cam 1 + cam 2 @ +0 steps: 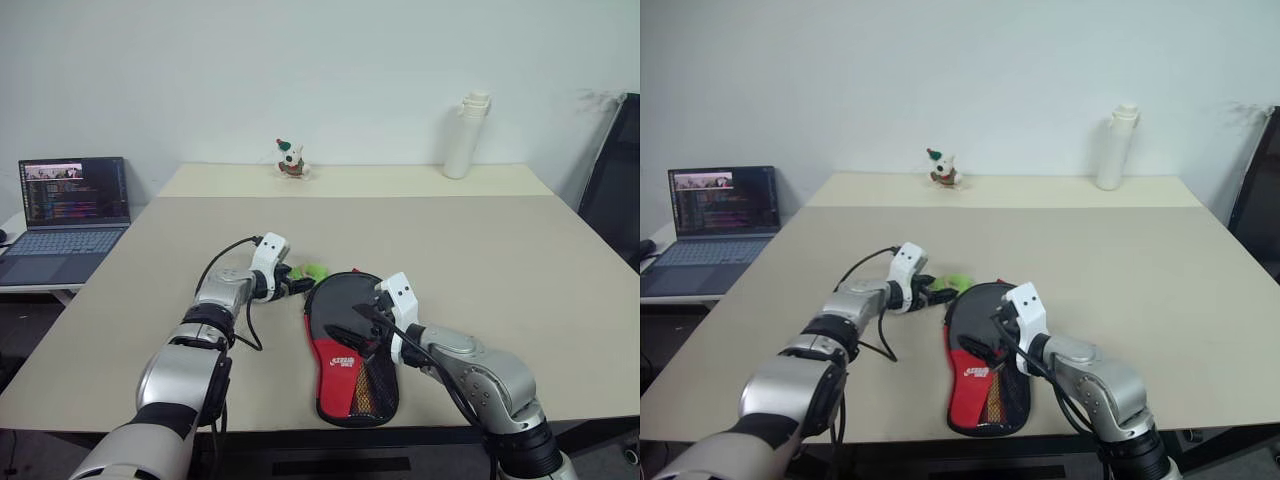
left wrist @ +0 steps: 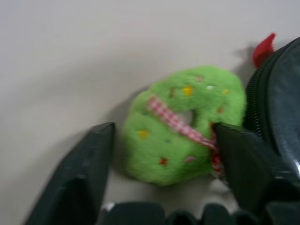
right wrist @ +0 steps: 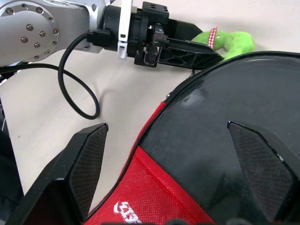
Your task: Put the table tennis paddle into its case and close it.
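Left gripper [image 2: 164, 140] jaws parted around green plush toy [image 2: 185, 124], seemingly ungripped, right gripper [image 3: 171, 154] jaws wide over case [image 1: 350, 350]

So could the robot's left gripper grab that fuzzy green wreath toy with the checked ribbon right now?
Probably yes. The left gripper has its open fingers either side of the fuzzy green wreath toy, with nothing else between them. The black and red zip case lies right beside the toy and may crowd one finger.

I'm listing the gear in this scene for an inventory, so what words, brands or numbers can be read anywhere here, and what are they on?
White lettering on the red part of the case: a short brand mark, too small and blurred to read for certain.
Laptop screen: rows of text and a small picture strip, too small to read.
White bottle, small figurine, green plush toy: no lettering visible.
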`<action>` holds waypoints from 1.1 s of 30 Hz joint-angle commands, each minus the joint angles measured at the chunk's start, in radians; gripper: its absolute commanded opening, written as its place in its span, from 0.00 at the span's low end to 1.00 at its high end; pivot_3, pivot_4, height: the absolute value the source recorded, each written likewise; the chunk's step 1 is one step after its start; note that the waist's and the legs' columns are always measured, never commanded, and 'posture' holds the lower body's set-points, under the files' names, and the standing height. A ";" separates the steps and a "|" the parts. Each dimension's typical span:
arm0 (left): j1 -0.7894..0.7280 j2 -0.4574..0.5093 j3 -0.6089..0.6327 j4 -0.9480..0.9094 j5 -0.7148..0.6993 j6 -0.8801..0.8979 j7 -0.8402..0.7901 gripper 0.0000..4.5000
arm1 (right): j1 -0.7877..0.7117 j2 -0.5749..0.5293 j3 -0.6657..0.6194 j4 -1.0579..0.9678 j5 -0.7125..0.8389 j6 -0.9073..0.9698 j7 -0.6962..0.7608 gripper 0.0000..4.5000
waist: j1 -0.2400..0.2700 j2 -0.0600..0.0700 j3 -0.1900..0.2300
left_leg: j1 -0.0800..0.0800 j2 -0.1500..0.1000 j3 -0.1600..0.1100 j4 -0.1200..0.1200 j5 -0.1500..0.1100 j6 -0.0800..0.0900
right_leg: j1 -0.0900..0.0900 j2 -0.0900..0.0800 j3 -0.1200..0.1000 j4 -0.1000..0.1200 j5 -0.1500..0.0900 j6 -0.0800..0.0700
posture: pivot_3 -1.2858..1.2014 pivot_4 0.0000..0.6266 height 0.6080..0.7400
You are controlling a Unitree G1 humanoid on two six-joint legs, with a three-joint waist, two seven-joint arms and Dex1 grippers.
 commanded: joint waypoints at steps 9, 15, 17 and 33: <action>0.048 -0.009 0.009 -0.020 0.024 -0.005 -0.025 0.00 | -0.064 0.045 0.129 0.197 -0.204 -0.175 -0.037 1.00 | -0.003 0.000 0.000 | 0.003 0.000 0.001 0.001 0.000 0.000 | 0.000 0.000 0.001 0.006 -0.002 0.004 | 0.52 0.24 1.00; 0.040 -0.001 -0.035 -0.009 0.084 -0.054 0.012 0.00 | -0.036 0.042 0.122 0.235 -0.227 -0.126 -0.032 1.00 | -0.002 -0.003 -0.003 | 0.003 0.000 0.001 0.001 0.000 0.000 | 0.000 0.000 0.001 0.007 -0.002 0.003 | 0.52 0.24 1.00; 0.018 0.001 -0.060 0.011 0.117 -0.085 0.033 0.00 | -0.028 0.038 0.123 0.233 -0.232 -0.117 -0.032 1.00 | -0.002 -0.005 -0.005 | 0.004 0.000 0.001 0.001 0.000 0.000 | 0.000 0.000 0.001 0.007 -0.002 0.003 | 0.52 0.24 1.00; -0.174 -0.132 -0.155 0.134 0.323 -0.186 0.289 0.00 | 0.083 0.075 0.136 0.146 -0.254 -0.043 -0.091 1.00 | 0.002 -0.010 -0.009 | 0.006 0.000 0.000 0.001 0.000 0.000 | 0.002 0.000 0.000 0.008 -0.003 0.004 | 0.52 0.24 1.00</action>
